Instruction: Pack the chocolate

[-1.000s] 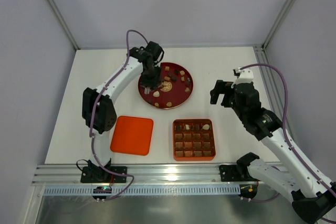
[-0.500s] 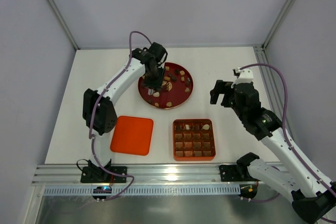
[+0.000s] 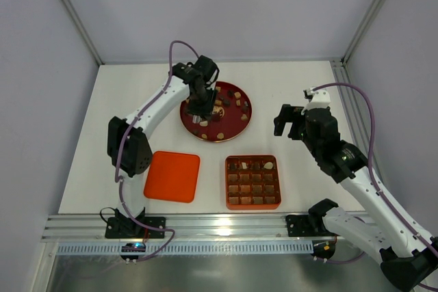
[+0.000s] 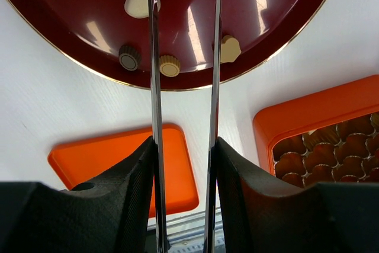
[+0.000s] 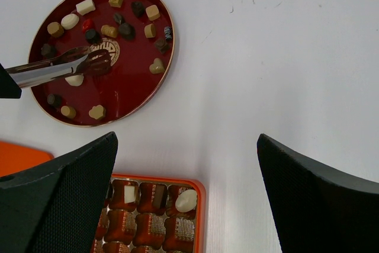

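Left gripper (image 4: 185, 146): you have both fingers pressed against the outer sides of a pair of metal tongs (image 5: 59, 68), clamped on them. In the left wrist view the two blades run parallel with a narrow gap between them. The tips sit over the middle of the dark red plate (image 5: 127, 96). I cannot tell whether a piece sits between them.

Left arm (image 3: 154, 104): reaches toward 12 o'clock, wrist above the plate's 9 o'clock half.

Right gripper (image 5: 186, 140): fingers wide apart, nothing held, above bare table (image 3: 287, 87). Its arm (image 3: 342, 158) is at 3 o'clock of the plate.

Counts:
- One plate, holding roughly twenty pieces of chocolate (image 5: 157, 66).
- One orange tray (image 3: 252, 206) at 5 o'clock of the plate, sixteen cells, with pieces in the far row, two of them cream.
- One flat orange lid (image 3: 172, 176) at 9 o'clock of the tray.
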You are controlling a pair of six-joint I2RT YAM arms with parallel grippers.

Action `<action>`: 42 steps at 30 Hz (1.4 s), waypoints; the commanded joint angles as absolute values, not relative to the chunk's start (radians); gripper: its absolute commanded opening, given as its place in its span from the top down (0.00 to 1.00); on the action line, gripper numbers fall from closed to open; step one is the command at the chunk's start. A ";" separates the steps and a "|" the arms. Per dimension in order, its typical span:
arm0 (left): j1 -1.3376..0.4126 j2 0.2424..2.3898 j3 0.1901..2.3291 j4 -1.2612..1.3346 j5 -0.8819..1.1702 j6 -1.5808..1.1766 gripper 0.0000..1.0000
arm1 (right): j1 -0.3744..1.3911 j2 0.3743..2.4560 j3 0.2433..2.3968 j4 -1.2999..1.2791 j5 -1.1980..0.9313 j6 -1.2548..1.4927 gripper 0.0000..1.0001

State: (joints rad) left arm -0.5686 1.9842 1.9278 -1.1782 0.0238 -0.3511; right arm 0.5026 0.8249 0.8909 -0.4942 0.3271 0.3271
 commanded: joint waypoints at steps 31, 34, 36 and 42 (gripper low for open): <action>-0.583 2.003 1.994 -1.262 0.048 -0.230 0.63 | 0.503 0.811 0.914 -0.476 0.348 0.330 0.00; -0.591 2.006 1.997 -1.261 0.046 -0.230 0.63 | 0.503 0.808 0.914 -0.480 0.353 0.328 0.00; -0.594 2.011 2.002 -1.262 0.040 -0.232 0.62 | 0.503 0.808 0.914 -0.479 0.351 0.328 0.00; -0.600 2.029 2.031 -1.272 -0.028 -0.236 0.61 | 0.502 0.805 0.916 -0.480 0.350 0.330 0.00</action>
